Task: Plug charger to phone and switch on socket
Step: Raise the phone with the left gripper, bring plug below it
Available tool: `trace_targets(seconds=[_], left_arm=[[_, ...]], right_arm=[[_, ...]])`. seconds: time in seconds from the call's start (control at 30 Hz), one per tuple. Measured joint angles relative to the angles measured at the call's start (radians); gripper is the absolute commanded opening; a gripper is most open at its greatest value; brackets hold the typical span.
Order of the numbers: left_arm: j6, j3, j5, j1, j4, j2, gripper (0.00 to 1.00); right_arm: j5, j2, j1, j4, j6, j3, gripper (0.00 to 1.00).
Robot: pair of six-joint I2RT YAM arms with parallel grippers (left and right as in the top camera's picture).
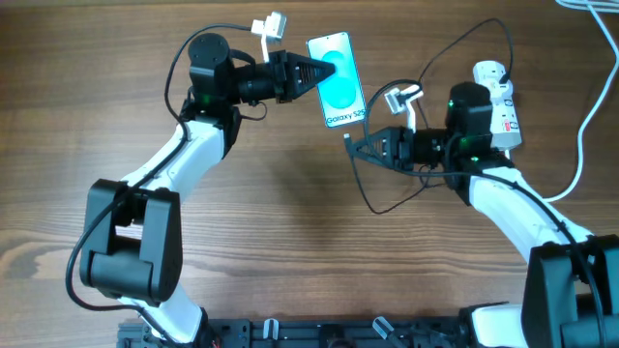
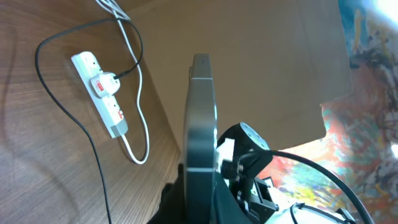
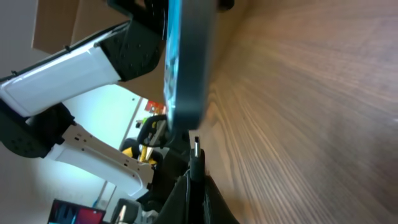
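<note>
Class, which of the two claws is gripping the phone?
The left claw, clamped on the phone; the right claw instead holds the charger connector.

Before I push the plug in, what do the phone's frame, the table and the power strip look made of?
Phone: frame looks like brushed grey metal, with a soft sheen along the edge; possibly painted plastic. Table: wood or wood-look laminate, matte, brown grain lines. Power strip: glossy white moulded plastic, apparently.
</note>
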Motion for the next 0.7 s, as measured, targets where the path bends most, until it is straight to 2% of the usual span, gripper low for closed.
trace_targets(seconds=[0.17, 0.33, 0.7], left_arm=[[-0.027, 0.000, 0.000, 0.017, 0.000, 0.000, 0.04], [-0.032, 0.000, 0.000, 0.016, 0.000, 0.000, 0.04], [-0.034, 0.000, 0.000, 0.016, 0.000, 0.000, 0.04]], right_arm=[[-0.014, 0.000, -0.014, 0.037, 0.015, 0.000, 0.04], [-0.020, 0.000, -0.013, 0.189, 0.128, 0.000, 0.04], [0.006, 0.000, 0.011, 0.193, 0.180, 0.000, 0.04]])
